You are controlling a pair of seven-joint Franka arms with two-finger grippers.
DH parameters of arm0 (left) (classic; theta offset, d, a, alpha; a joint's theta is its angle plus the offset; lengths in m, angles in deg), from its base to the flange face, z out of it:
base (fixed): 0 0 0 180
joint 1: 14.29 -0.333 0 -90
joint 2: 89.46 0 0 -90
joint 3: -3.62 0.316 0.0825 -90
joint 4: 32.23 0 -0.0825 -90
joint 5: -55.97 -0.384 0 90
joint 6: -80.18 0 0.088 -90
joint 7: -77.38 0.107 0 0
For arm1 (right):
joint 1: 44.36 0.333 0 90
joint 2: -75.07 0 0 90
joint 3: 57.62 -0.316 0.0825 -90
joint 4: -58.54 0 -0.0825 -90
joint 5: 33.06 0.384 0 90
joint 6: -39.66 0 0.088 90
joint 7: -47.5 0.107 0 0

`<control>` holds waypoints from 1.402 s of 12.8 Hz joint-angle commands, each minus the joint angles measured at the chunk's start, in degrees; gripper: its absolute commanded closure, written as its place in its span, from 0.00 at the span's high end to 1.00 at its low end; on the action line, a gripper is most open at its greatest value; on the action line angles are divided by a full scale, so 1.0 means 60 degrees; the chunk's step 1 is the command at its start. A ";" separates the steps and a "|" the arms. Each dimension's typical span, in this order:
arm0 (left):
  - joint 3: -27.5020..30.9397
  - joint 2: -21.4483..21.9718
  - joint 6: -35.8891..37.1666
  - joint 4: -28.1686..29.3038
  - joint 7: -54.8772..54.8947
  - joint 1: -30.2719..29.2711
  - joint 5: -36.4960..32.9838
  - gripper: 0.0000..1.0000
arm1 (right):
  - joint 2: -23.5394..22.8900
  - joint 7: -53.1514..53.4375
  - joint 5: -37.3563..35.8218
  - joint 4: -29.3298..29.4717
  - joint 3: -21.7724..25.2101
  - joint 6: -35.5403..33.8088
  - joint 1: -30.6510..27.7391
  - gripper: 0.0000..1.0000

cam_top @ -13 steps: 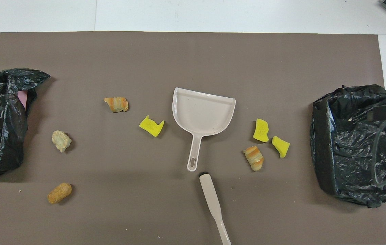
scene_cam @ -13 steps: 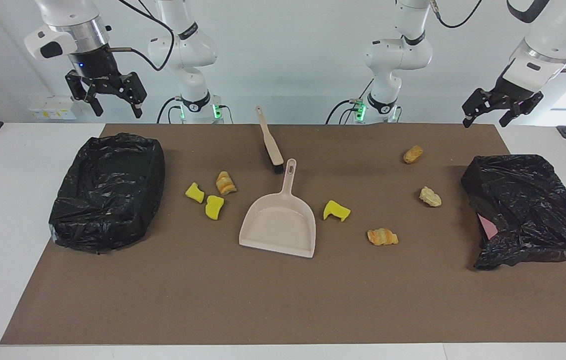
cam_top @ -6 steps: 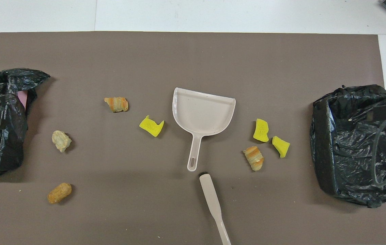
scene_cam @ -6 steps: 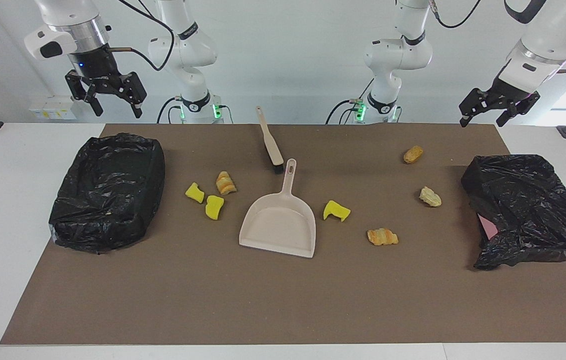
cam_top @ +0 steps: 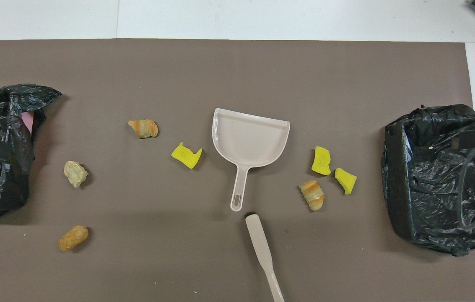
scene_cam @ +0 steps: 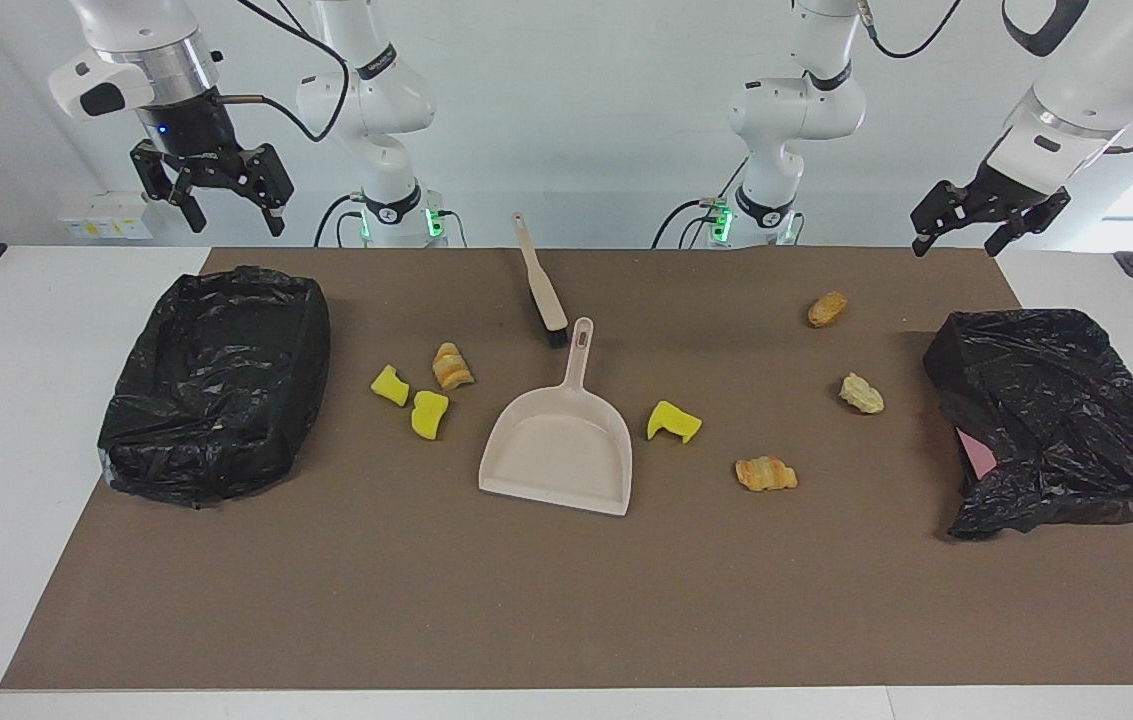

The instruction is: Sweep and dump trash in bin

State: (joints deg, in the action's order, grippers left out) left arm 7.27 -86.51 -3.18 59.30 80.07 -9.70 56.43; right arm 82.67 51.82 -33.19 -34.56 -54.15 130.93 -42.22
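The trash is several scraps on the brown mat (scene_cam: 566,600). Yellow sponge chunks (scene_cam: 389,385) (scene_cam: 429,414) and a bread piece (scene_cam: 451,365) lie between the dustpan and the bin (scene_cam: 216,385) at the right arm's end. Another yellow chunk (scene_cam: 673,421) lies beside the beige dustpan (scene_cam: 561,440). Bread pieces (scene_cam: 765,473) (scene_cam: 861,393) (scene_cam: 827,308) lie toward the left arm's end. My right gripper (scene_cam: 236,222) hangs open, high over the bin. My left gripper (scene_cam: 956,245) hangs open above the black bag at its own end. Neither holds anything.
A beige brush (scene_cam: 541,285) lies just nearer to the robots than the dustpan's handle (cam_top: 237,195). A second black bag (scene_cam: 1056,420) with pink showing sits at the left arm's end. The black-lined bin (cam_top: 438,180) stands open-topped.
My left gripper has drifted a little toward the middle of the table. The right gripper, the trash, the dustpan and the brush have not moved.
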 commanded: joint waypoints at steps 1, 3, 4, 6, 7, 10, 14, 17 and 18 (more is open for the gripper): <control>0.0081 0.0533 -0.0388 0.1045 0.0005 0.0465 0.0068 1.00 | 0.0155 -0.0207 0.0124 -0.0098 -0.0050 -0.0182 -0.0092 1.00; 0.0081 0.0709 -0.0842 0.1820 -0.0024 0.0888 0.0068 1.00 | 0.0155 -0.0207 0.0124 -0.0098 -0.0050 -0.0182 -0.0092 1.00; 0.0081 0.0869 -0.1120 0.2273 -0.0097 0.1079 0.0068 1.00 | 0.0155 -0.0207 0.0124 -0.0098 -0.0050 -0.0182 -0.0092 1.00; 0.0081 0.1264 -0.1836 0.3269 -0.0476 0.1693 0.0083 1.00 | 0.0155 -0.0207 0.0124 -0.0098 -0.0050 -0.0182 -0.0092 1.00; 0.0066 0.1469 -0.2275 0.3724 -0.0971 0.2073 0.0083 1.00 | 0.0155 -0.0207 0.0124 -0.0098 -0.0050 -0.0182 -0.0092 1.00; 0.0066 0.1501 -0.2586 0.4196 -0.2800 0.3449 0.0098 1.00 | 0.0155 -0.0207 0.0124 -0.0098 -0.0050 -0.0182 -0.0092 1.00; 0.0066 0.1399 -0.3595 0.4898 -0.5934 0.5515 0.0156 1.00 | 0.0155 -0.0207 0.0124 -0.0098 -0.0050 -0.0182 -0.0092 1.00; 0.0066 0.1005 -0.4168 0.5076 -0.7883 0.7140 0.0244 1.00 | 0.0155 -0.0207 0.0124 -0.0098 -0.0050 -0.0182 -0.0092 1.00; 0.0066 0.0654 -0.4619 0.5119 -0.8934 0.7813 0.0244 1.00 | 0.0155 -0.0207 0.0124 -0.0098 -0.0050 -0.0182 -0.0092 1.00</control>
State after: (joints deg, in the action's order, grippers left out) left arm 6.45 -80.49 -26.82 88.61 34.58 30.81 57.56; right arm 82.67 51.82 -33.19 -34.56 -54.15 130.93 -42.22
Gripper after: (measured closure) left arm 0.000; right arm 0.000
